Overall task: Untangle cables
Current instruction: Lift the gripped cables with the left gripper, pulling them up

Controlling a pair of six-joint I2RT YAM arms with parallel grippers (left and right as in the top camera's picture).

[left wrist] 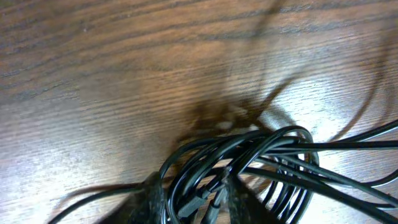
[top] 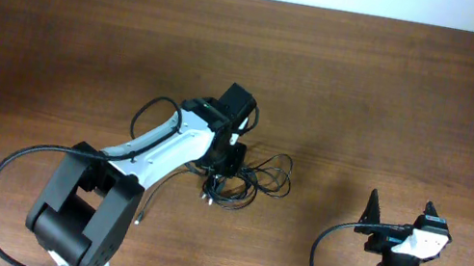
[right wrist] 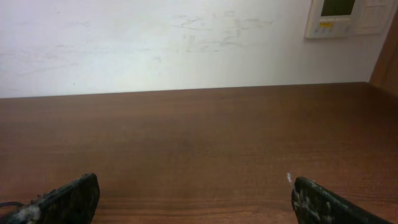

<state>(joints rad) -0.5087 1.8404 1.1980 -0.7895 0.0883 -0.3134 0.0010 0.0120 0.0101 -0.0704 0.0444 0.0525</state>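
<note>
The left pincer is clenched on the cables, near the middle of the table. Their loose loops stretch toward 3 o'clock. The right pincer is spread wide with nothing in it, well apart; the cables lie at its 9 o'clock.
</note>
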